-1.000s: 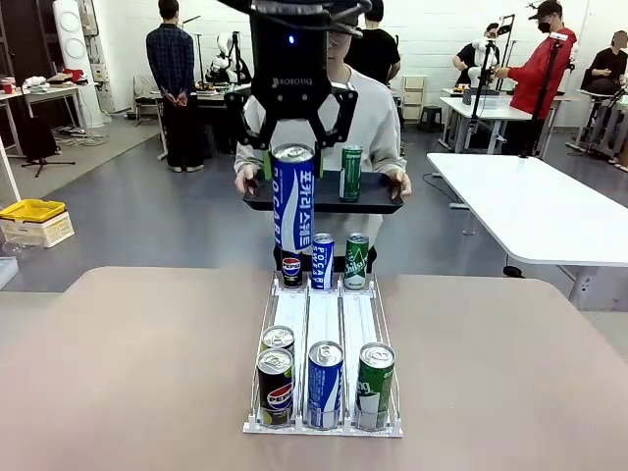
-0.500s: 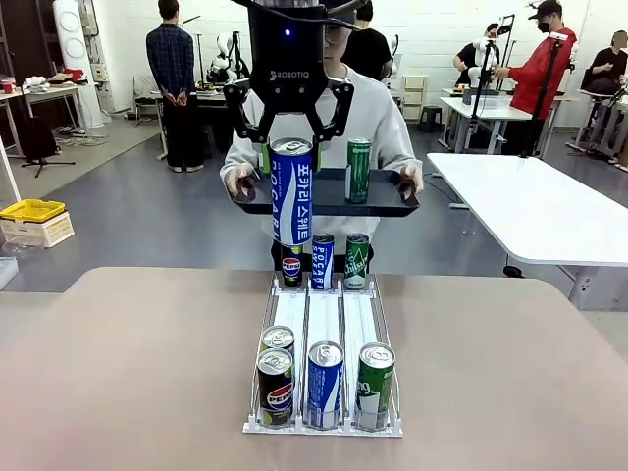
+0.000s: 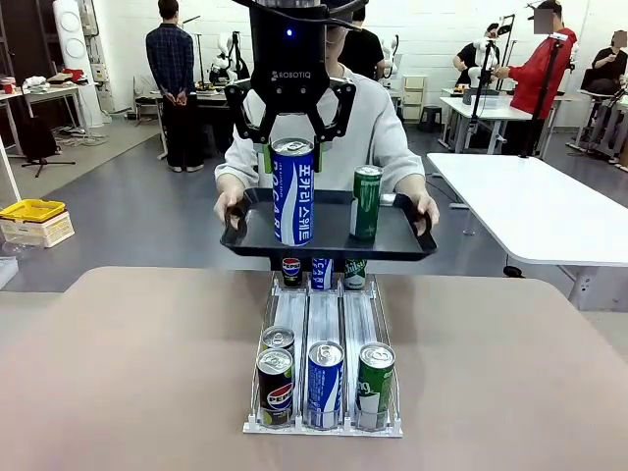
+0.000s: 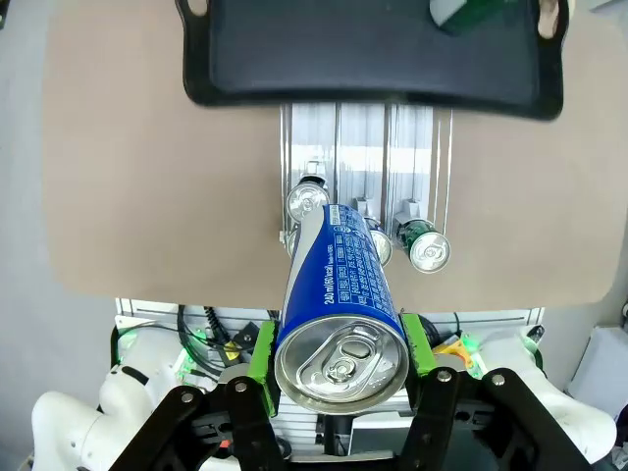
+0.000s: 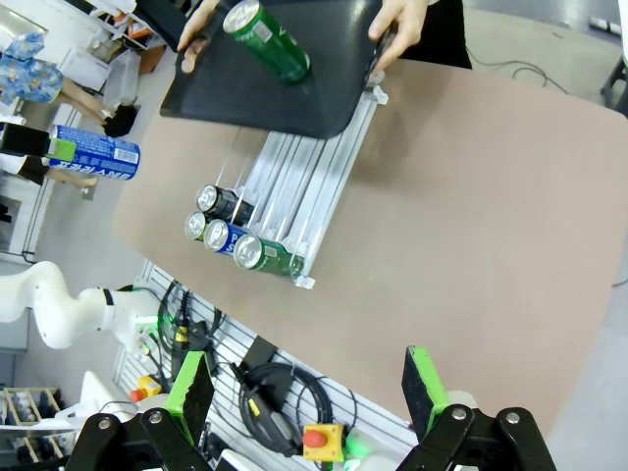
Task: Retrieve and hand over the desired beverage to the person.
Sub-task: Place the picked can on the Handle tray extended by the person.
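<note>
Nearing the blue can (image 3: 292, 191), tray (image 3: 329, 240) lower.

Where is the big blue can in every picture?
Front view: blue can, top middle, held above the black tray.
Left wrist view: bottom middle, between the green pads.
Right wrist view: far left edge.
Shared landmark: the black tray.
</note>
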Robot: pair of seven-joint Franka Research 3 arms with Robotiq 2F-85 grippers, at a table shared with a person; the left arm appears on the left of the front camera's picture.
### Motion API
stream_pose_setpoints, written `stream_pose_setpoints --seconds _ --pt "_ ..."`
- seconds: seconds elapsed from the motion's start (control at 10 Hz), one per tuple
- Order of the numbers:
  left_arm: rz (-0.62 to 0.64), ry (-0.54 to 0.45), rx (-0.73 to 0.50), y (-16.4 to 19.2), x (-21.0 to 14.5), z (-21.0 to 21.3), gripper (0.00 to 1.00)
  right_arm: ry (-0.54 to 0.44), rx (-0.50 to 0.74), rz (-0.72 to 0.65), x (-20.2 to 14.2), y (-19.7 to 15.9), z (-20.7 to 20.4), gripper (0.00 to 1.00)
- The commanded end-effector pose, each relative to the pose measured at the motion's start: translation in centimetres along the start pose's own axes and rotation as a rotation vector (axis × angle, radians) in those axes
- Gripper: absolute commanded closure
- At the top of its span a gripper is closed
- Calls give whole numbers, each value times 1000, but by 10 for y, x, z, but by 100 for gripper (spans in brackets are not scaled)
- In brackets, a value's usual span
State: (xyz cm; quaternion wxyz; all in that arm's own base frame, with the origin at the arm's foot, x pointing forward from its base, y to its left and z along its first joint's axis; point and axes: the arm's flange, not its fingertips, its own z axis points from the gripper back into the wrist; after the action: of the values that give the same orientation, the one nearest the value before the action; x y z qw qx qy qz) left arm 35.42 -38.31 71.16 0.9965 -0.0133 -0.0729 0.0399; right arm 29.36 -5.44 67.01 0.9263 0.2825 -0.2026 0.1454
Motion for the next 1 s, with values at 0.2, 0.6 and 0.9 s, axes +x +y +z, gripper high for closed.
stream_pose_setpoints --seconds 0.2,0.6,0.9 --pt "15 -8 -3 3 -2 2 55 -2 16 0 1 1 -1 0" --pt "1 0 0 0 0 0 42 -2 16 0 1 1 -1 0" --pt "-3 -177 22 22 112 19 42 -2 16 0 1 1 -1 0"
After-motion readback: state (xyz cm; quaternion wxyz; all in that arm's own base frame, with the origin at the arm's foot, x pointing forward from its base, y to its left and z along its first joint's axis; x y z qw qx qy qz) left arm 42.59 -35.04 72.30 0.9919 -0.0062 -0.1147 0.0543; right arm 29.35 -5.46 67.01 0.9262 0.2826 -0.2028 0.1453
